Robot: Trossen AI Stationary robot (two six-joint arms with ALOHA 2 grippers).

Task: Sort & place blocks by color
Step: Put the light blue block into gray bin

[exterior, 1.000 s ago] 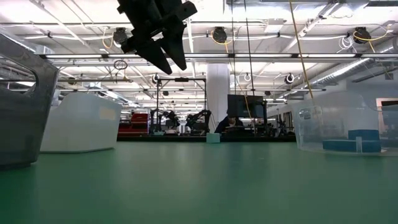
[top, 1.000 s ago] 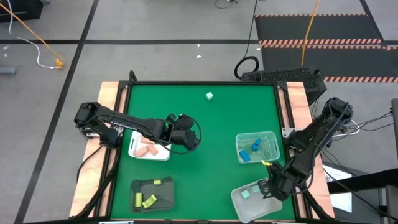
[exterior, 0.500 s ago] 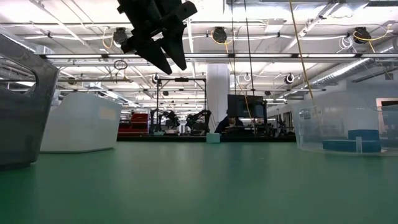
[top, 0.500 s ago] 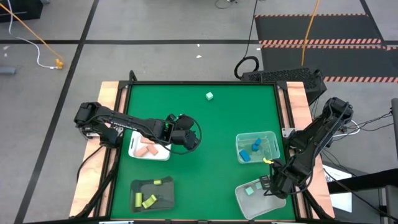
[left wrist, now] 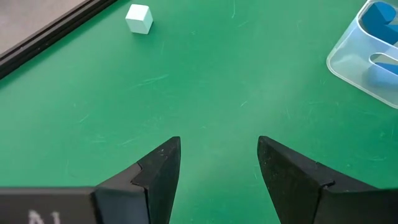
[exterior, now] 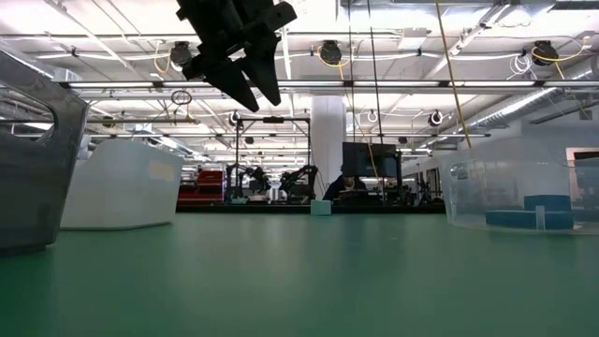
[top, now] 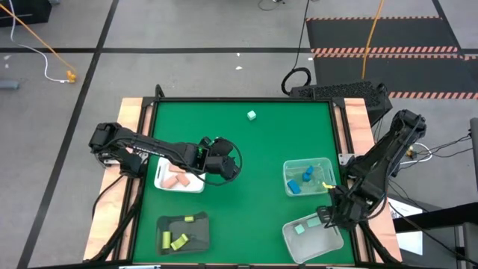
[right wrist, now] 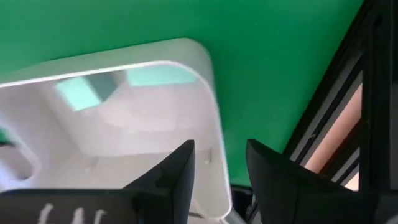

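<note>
Overhead, green table top (top: 246,157), grey floor (top: 187,30)

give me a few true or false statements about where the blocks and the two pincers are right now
1. A pale mint green cube lies alone on the green table near its far edge. True.
2. The white flat tray holds blue blocks. False: it holds salmon pink blocks; the blue blocks lie in a clear plastic bin.
3. The left pincer hangs open above bare green table, holding nothing. True.
4. The right pincer is over the dark flat tray. False: it is at the rim of the nearer clear plastic bin with mint green blocks in it.
5. The dark flat tray holds yellow blocks. True.
</note>
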